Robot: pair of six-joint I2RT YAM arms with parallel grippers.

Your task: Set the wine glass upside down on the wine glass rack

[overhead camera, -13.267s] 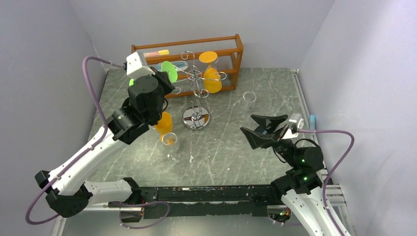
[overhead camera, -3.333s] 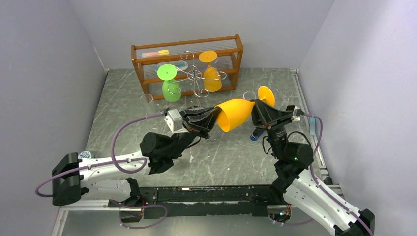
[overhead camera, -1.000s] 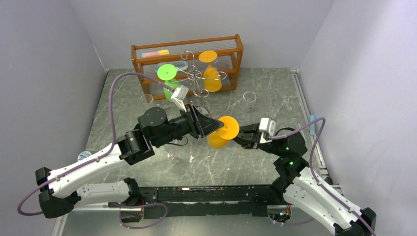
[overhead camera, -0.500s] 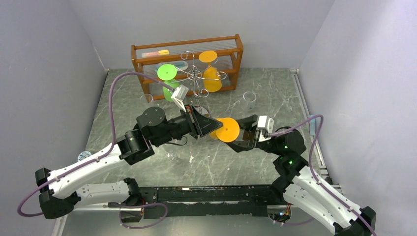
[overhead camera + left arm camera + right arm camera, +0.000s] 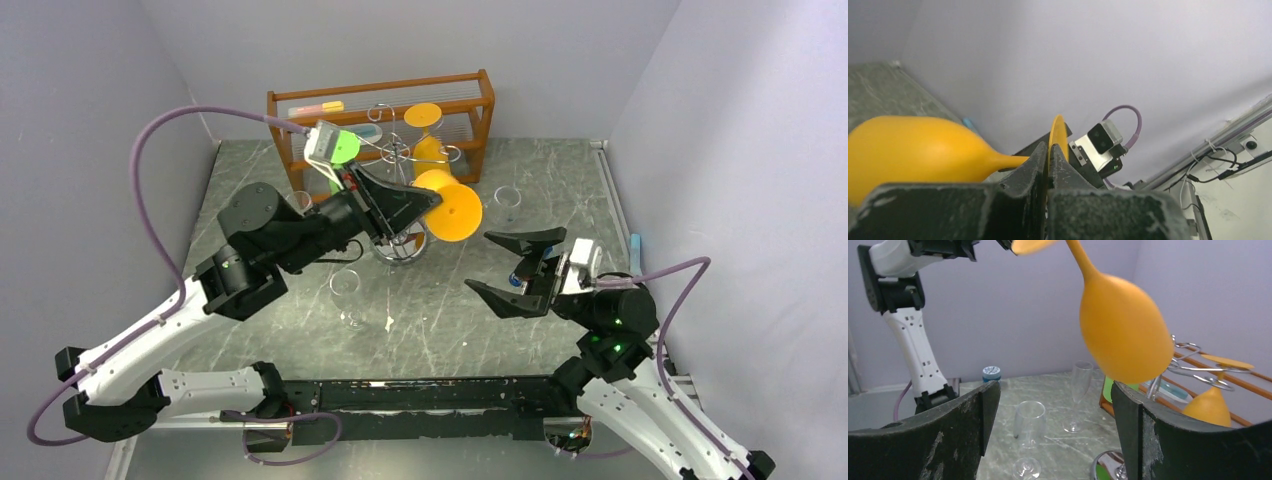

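Note:
My left gripper (image 5: 432,203) is shut on the flat foot of an orange wine glass (image 5: 455,212) and holds it in the air, bowl hanging down, just in front of the silver wire rack (image 5: 398,152). In the left wrist view the fingers (image 5: 1040,155) pinch the foot's edge, with the stem and bowl (image 5: 918,147) to the left. The right wrist view shows the bowl (image 5: 1123,335) hanging above the rack's shiny base (image 5: 1108,467). Another orange glass (image 5: 430,150) hangs on the rack. My right gripper (image 5: 507,268) is open and empty, to the right of the rack.
A green glass (image 5: 343,147) hangs on the rack's left side, partly behind my left wrist. The orange-brown wooden shelf (image 5: 482,105) stands behind the rack. Clear glasses stand on the table at the left (image 5: 345,283), far left (image 5: 298,200) and right (image 5: 507,197).
My left arm has lifted the orange glass up and back toward the rack. My right gripper, close to the glass a moment ago, has drawn back to the right and stands open.

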